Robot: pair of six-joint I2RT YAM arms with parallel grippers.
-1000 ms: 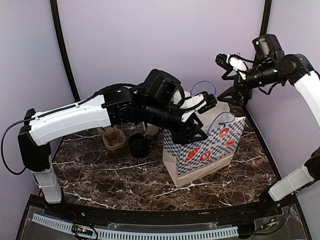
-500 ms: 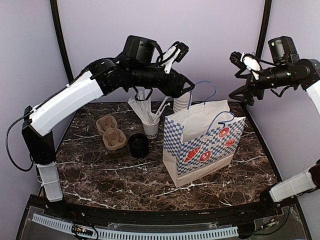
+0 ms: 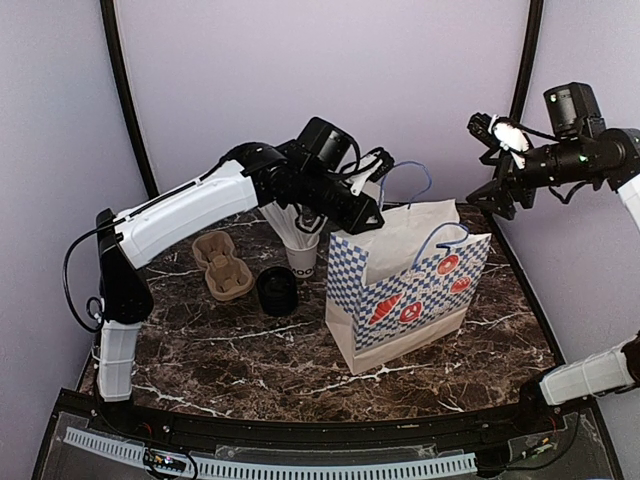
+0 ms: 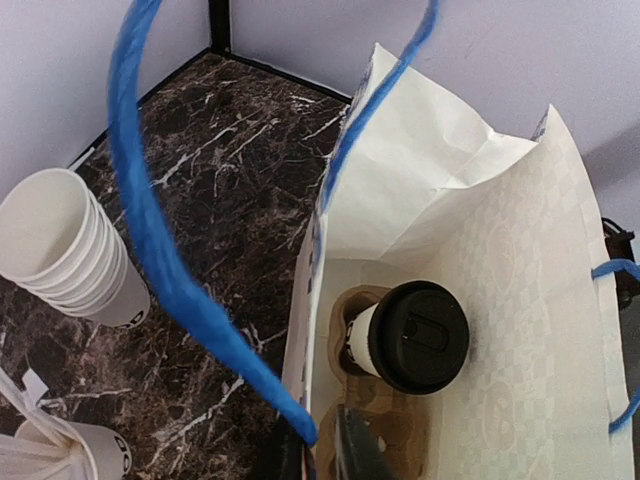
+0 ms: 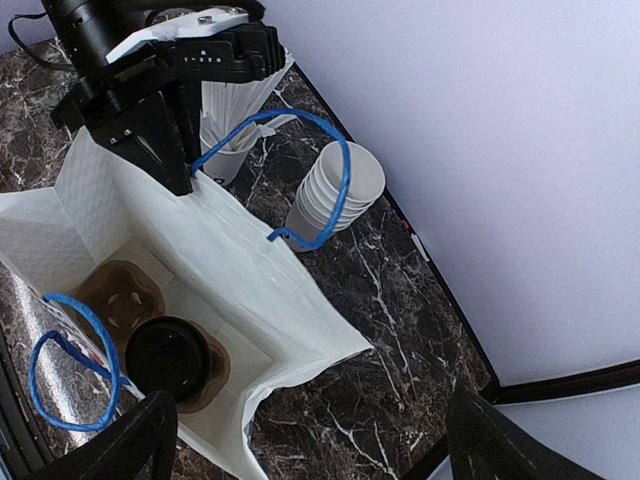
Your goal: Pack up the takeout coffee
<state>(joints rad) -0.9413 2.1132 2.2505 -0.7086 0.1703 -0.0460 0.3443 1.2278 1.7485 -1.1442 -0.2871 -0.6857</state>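
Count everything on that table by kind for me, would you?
Bag: 1
Carriers: 2, one inside the bag
Lidded coffee: 1, inside the bag
Cup stack: 1
Straw cup: 1
Black lid stack: 1
Total: 7

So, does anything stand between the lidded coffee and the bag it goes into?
Nothing visible does: the lidded cup already sits in a slot of the carrier at the bottom of the open bag. The left gripper is at the bag's rim.
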